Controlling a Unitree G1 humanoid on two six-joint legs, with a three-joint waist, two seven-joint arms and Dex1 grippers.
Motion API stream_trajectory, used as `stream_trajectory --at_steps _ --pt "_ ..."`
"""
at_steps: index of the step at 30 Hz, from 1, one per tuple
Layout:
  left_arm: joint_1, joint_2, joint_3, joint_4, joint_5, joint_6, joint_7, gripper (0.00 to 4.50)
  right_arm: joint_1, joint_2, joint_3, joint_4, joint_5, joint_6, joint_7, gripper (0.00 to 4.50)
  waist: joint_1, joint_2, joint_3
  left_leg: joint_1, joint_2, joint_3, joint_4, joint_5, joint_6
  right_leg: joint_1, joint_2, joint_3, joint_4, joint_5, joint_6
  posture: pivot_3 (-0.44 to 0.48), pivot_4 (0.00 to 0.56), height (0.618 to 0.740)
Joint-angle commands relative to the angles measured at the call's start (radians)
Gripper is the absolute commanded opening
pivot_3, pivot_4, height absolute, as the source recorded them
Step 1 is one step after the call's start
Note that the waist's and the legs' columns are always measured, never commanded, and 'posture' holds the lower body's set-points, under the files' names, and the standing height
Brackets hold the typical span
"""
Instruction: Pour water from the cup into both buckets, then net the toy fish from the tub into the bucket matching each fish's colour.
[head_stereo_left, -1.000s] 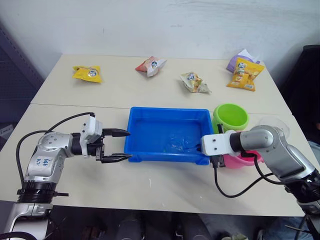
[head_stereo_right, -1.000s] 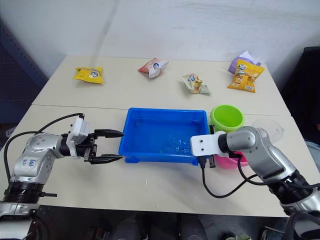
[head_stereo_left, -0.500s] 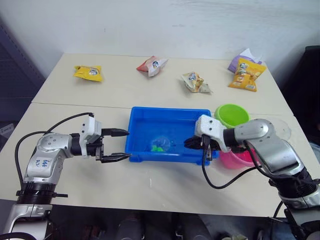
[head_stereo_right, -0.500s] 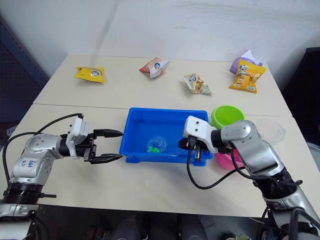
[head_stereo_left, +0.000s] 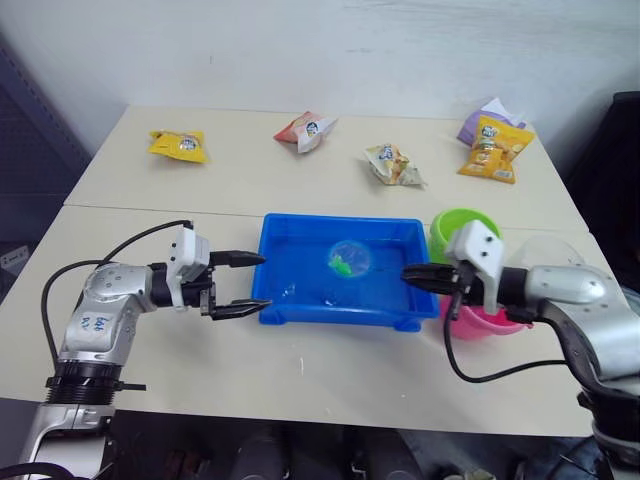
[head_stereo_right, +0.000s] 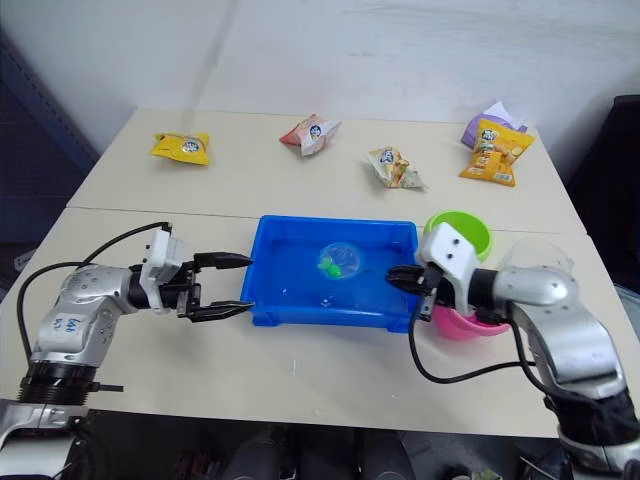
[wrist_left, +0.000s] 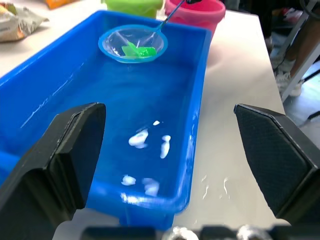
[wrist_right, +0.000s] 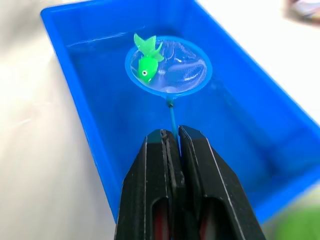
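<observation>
right gripper (wrist_right: 170, 142) clamps net (wrist_right: 168, 65) handle | hoop points toward left gripper (head_stereo_left: 240, 284), spread

Green fish (wrist_left: 136, 51) in net (wrist_left: 132, 43) above tub (wrist_left: 197, 100)

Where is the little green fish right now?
The green fish lies in the net, held over the blue tub by the right tool.

Fish (wrist_right: 145, 68) in net (wrist_right: 168, 66) over tub (head_stereo_left: 285, 300), buckets (head_stereo_left: 462, 232) right of tub, snack bags (head_stereo_left: 391, 163) behind.
</observation>
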Motion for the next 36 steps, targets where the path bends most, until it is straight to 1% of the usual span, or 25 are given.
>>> stream_trajectory --at_steps 1,5,9,12,14,17,19,20,23,25,29,32,33,36 --pt "-0.028 -0.015 0.004 -0.016 -0.006 -0.005 0.005 4.42 0.034 -0.020 -0.104 -0.060 0.048 -0.021 -0.026 0.00 -0.001 0.000 0.000 0.000 0.000 0.000 0.000 0.000 0.000 0.000 0.000 0.000 0.000 0.000 0.000 0.000 0.150 0.738" --pt "-0.079 -0.075 -0.030 0.006 -0.004 -0.004 0.013 4.42 0.127 -0.064 -0.282 -0.043 0.039 -0.073 -0.042 0.00 0.000 0.000 0.000 0.000 0.000 0.000 0.000 0.000 0.000 0.000 0.001 0.000 0.000 0.000 0.000 0.000 0.150 0.738" --pt "-0.103 -0.103 -0.037 0.013 -0.004 -0.002 0.015 4.42 0.187 -0.095 -0.356 0.007 0.003 -0.143 -0.048 0.00 0.000 0.000 0.000 0.000 0.000 0.000 0.000 0.000 0.000 0.001 0.001 0.000 -0.001 0.000 0.000 0.000 0.150 0.738" --pt "-0.123 -0.128 -0.042 0.011 -0.008 -0.005 0.024 4.42 0.228 -0.117 -0.376 0.104 -0.079 -0.273 -0.071 0.00 -0.001 0.000 0.000 0.001 0.000 0.001 0.000 0.000 0.000 0.001 0.002 0.001 0.000 0.000 0.000 0.000 0.150 0.738" --pt "-0.126 -0.137 -0.050 0.011 -0.003 -0.001 0.024 4.42 0.221 -0.106 -0.362 0.176 -0.139 -0.371 -0.132 0.00 -0.002 0.000 0.000 0.001 0.000 0.001 0.000 0.000 0.000 0.001 0.002 0.001 0.000 0.000 0.000 0.000 0.150 0.738" --pt "-0.122 -0.142 -0.055 0.011 0.001 0.000 0.022 4.42 0.215 -0.115 -0.316 0.291 -0.270 -0.589 -0.218 0.00 -0.003 0.000 0.000 0.002 0.000 0.002 0.000 0.000 0.000 0.001 0.002 0.001 0.000 0.000 0.000 0.000 0.150 0.738" --pt "-0.120 -0.143 -0.055 0.007 0.001 0.003 0.023 4.42 0.216 -0.145 -0.277 0.387 -0.398 -0.775 -0.308 0.00 -0.003 0.000 0.000 0.002 0.000 0.002 0.000 0.001 -0.001 0.001 0.002 0.002 0.000 0.000 0.000 0.000 0.150 0.738" --pt "-0.118 -0.143 -0.056 0.004 0.000 0.006 0.025 4.42 0.215 -0.175 -0.248 0.440 -0.496 -0.885 -0.382 0.00 -0.003 0.000 0.000 0.002 0.000 0.002 0.000 0.001 -0.002 0.001 0.003 0.002 0.000 0.000 0.000 0.000 0.150 0.738" --pt "-0.112 -0.142 -0.054 -0.005 -0.001 0.011 0.030 4.42 0.214 -0.247 -0.190 0.525 -0.699 -1.076 -0.546 0.00 -0.003 0.000 0.000 0.002 0.000 0.003 0.000 0.002 -0.002 0.001 0.002 0.002 0.000 0.000 0.000 0.000 0.150 0.738" --pt "-0.108 -0.142 -0.053 -0.012 -0.003 0.015 0.034 4.42 0.210 -0.287 -0.155 0.560 -0.796 -1.141 -0.630 0.00 -0.003 0.000 0.000 0.002 0.000 0.003 0.000 0.002 -0.003 0.000 0.002 0.002 0.001 0.000 0.000 0.000 0.150 0.738" --pt "-0.100 -0.144 -0.050 -0.023 -0.004 0.018 0.044 4.42 0.201 -0.317 -0.120 0.598 -0.929 -1.218 -0.783 0.00 -0.003 0.000 0.000 0.003 0.001 0.002 0.000 0.003 -0.005 0.001 0.003 0.002 0.001 0.000 0.000 0.000 0.150 0.738" --pt "-0.099 -0.147 -0.048 -0.026 -0.005 0.018 0.051 4.42 0.209 -0.347 -0.113 0.587 -1.062 -1.281 -0.940 0.00 -0.003 0.000 0.000 0.003 0.001 0.002 0.000 0.003 -0.005 0.001 0.003 0.003 0.001 0.000 0.000 0.000 0.150 0.738" --pt "-0.101 -0.148 -0.047 -0.024 -0.005 0.017 0.053 4.42 0.213 -0.362 -0.104 0.583 -1.103 -1.289 -0.969 0.00 -0.003 0.000 0.000 0.003 0.001 0.003 0.000 0.003 -0.005 0.001 0.003 0.003 0.001 0.000 0.000 0.000 0.150 0.738" --pt "-0.104 -0.148 -0.048 -0.019 -0.007 0.018 0.052 4.42 0.207 -0.362 -0.081 0.612 -1.087 -1.246 -0.945 0.00 -0.003 0.000 0.000 0.003 0.001 0.002 0.000 0.003 -0.005 0.001 0.003 0.003 0.001 0.000 0.000 0.000 0.150 0.738"
